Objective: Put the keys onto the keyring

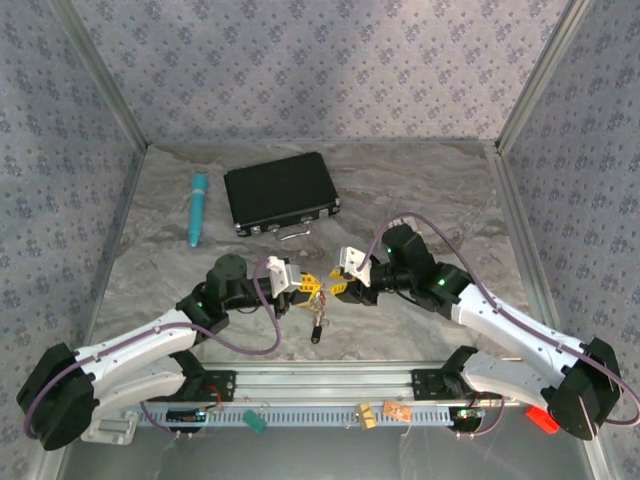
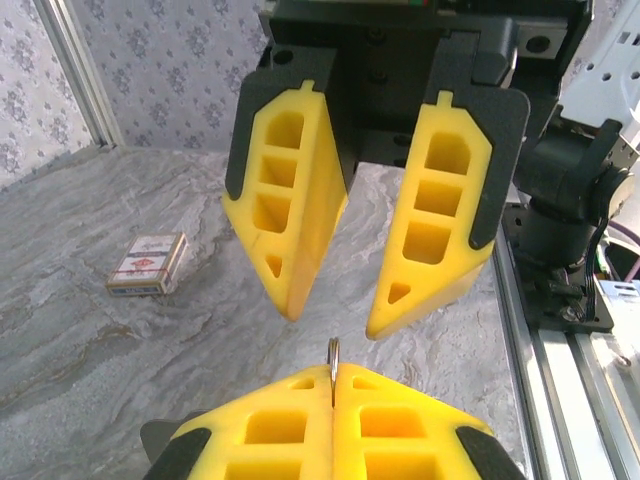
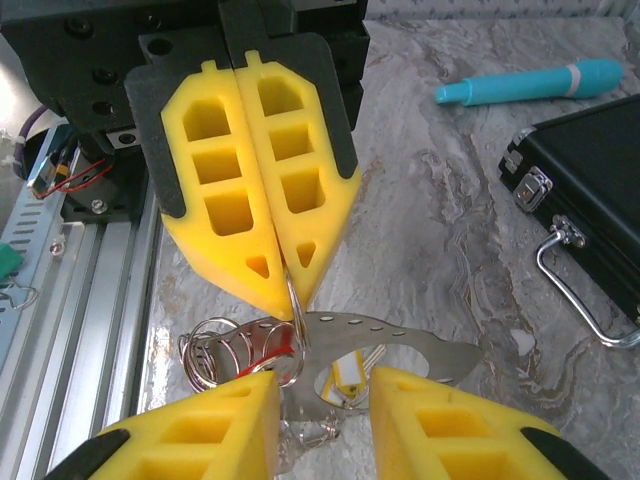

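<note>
The keyring point(image 3: 294, 312) shows as a thin silvery wire loop, standing on edge and held above the tabletop point(image 3: 450, 210) where the two arms meet, near the front middle. From it hang the keys point(image 3: 400, 342): a flat, pale metal blade with a row of small holes, a few coils of wire beside it, a glimpse of red, and a small yellow-and-white piece lower down. From above they dangle as a dark little bunch point(image 1: 318, 322).

The left claw point(image 3: 283, 290) is pressed together, pinching the top of the loop between its yellow fingertips. The right claw point(image 3: 325, 385) faces it, partly open, just beside the keys but not touching them.

Farther back lie a black case point(image 1: 280, 195) and a teal pen point(image 1: 197, 208); a small card box point(image 2: 148, 263) lies apart.
</note>
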Controlling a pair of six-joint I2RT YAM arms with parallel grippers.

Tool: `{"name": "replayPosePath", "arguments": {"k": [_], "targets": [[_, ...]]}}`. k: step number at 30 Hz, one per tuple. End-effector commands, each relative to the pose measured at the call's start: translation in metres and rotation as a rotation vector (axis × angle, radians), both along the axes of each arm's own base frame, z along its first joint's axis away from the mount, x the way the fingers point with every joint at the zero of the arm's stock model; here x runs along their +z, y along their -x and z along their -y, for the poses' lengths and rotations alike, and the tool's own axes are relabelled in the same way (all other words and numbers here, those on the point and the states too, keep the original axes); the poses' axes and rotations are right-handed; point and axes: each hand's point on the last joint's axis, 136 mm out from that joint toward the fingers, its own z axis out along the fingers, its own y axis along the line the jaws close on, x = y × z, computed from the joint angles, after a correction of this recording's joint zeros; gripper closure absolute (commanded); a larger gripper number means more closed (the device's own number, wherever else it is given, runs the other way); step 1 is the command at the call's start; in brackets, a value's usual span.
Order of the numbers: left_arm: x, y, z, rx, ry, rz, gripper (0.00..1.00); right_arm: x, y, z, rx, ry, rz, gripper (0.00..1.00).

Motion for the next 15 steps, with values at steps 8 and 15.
{"name": "replayPosePath", "arguments": {"k": [8, 15], "targets": [[0.027, 0.006, 0.003, -0.036, 0.094, 0.056, 1.00, 0.011, -0.001, -0.010, 0.009, -0.073, -0.020, 0.68], [0.028, 0.007, 0.004, -0.045, 0.094, 0.062, 1.00, 0.012, 0.002, -0.017, 0.035, -0.079, -0.033, 0.73]]}}
